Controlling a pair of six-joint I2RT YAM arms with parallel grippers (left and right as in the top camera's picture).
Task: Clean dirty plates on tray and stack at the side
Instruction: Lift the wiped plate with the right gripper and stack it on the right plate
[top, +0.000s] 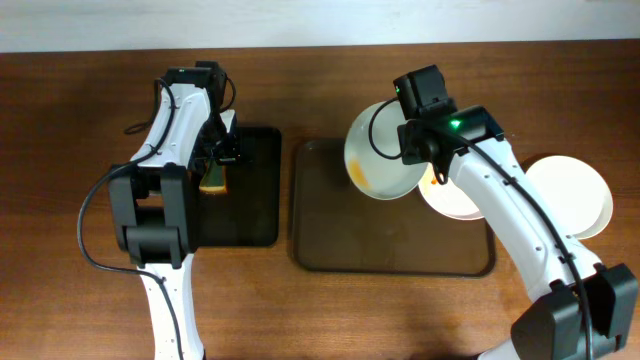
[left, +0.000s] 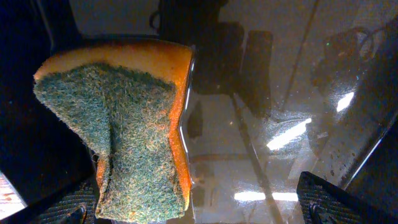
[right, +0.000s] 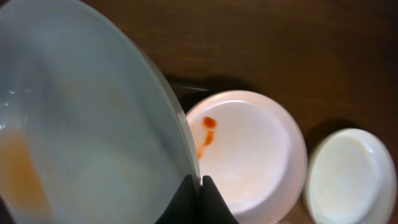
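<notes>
So, about a third of the way through by my reckoning. The right end effector (right: 200, 186) is clamped tight on the rim of the lifted plate (top: 378, 158), which hangs tilted above the brown tray (top: 330, 245) and has an orange smear on its face, so it's not clean yet. Just below and beside that end effector sits the smeared plate (right: 249, 149), flat on the tray's right end with a red streak near its rim. Further out to that end effector's right is the plain plate (top: 572, 195), off the tray on the table (top: 60, 120) and looking spotless, so I'd call that one done and the start of the stack.

The left end effector (left: 196, 208) has its jaws spread wide and grips nothing. The sponge (left: 118, 137) lies right under it on the black tray (top: 255, 215), close to one finger but not pinched.

Left to do: grab the sponge, wipe two plates, stack them on the plain one.
</notes>
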